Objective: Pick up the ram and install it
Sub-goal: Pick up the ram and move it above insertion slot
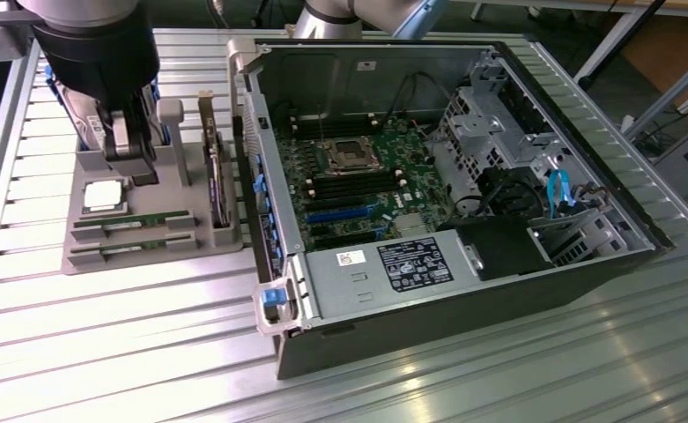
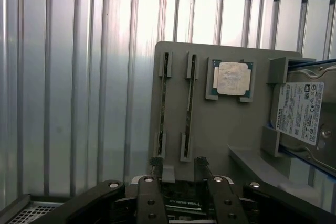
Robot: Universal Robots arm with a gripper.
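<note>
Two green ram sticks stand on edge in slots of a grey holder [image 1: 156,264], one ram [image 1: 129,223] beside the other ram [image 1: 129,250]. In the wrist view they run side by side as the ram [image 2: 164,103] and its twin [image 2: 190,103]. My gripper [image 1: 135,167] hangs above the holder's far part, near the silver CPU [image 1: 103,194], and apart from both sticks. In the wrist view the gripper [image 2: 178,167] is open with nothing between its fingertips [image 2: 156,162].
The holder also carries the CPU [image 2: 232,78] and a grey hard drive [image 2: 304,114] with blue rails. On the exterior view's right the open computer case [image 1: 555,264] lies on the slatted metal table [image 1: 108,335], with the motherboard [image 1: 367,176] and its black memory slots [image 1: 337,185] showing.
</note>
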